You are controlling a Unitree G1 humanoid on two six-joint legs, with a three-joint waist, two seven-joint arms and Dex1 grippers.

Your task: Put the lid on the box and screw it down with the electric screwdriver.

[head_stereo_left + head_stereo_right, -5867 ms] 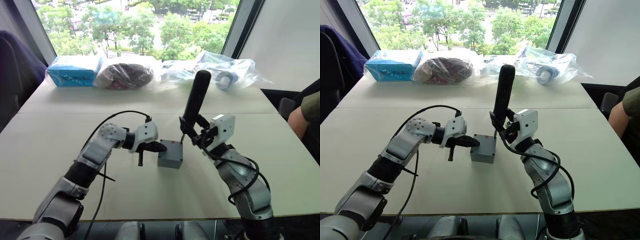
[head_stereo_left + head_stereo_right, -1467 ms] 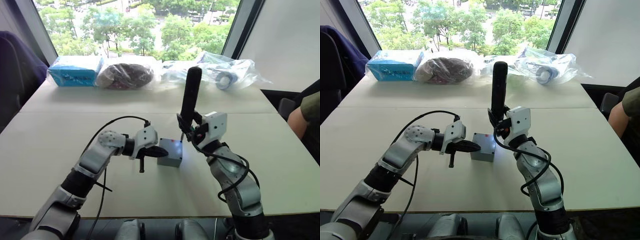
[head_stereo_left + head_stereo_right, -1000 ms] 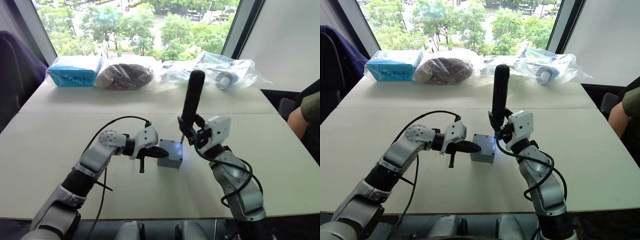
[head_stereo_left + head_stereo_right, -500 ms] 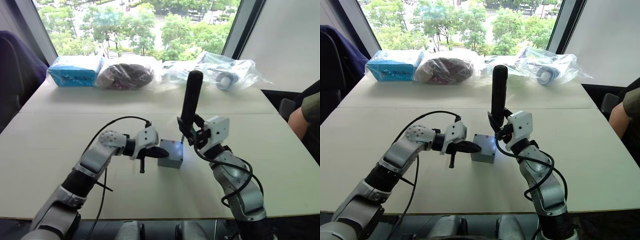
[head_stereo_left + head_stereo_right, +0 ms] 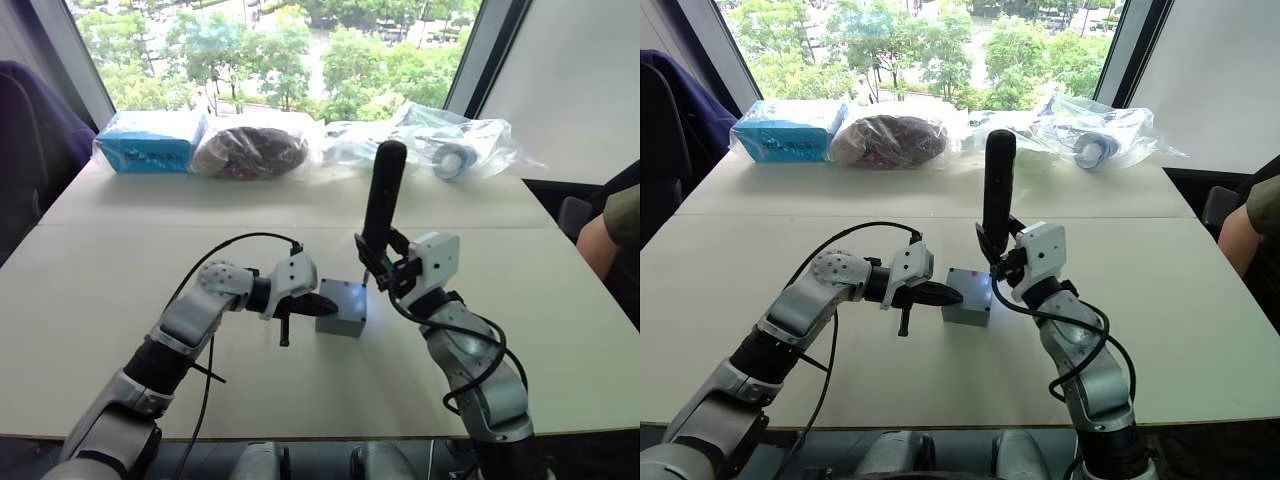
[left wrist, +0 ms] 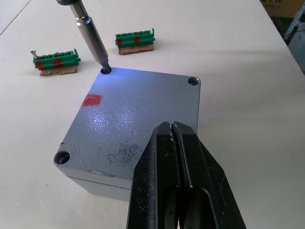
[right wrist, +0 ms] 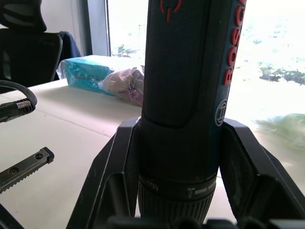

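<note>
Clamped in the right gripper [image 5: 385,272], the electric screwdriver [image 5: 381,198] stands nearly upright, its long axis running from the rounded black butt high above the fingers down to the thin metal bit [image 6: 92,37], which points downward and sits in a corner screw hole of the lid [image 6: 136,119]. A bluish-white glow falls on the grey surface around that corner. The lid lies flat on the box [image 5: 339,309], directly below and just to the left of the right gripper. Across from it, the left gripper [image 6: 172,128] has its two black fingers pressed together, holding nothing, their tips resting over the lid's near edge. Beyond the box from the left gripper, two small green terminal blocks [image 6: 135,40] lie on the white table [image 5: 120,290], apart from the box.
</note>
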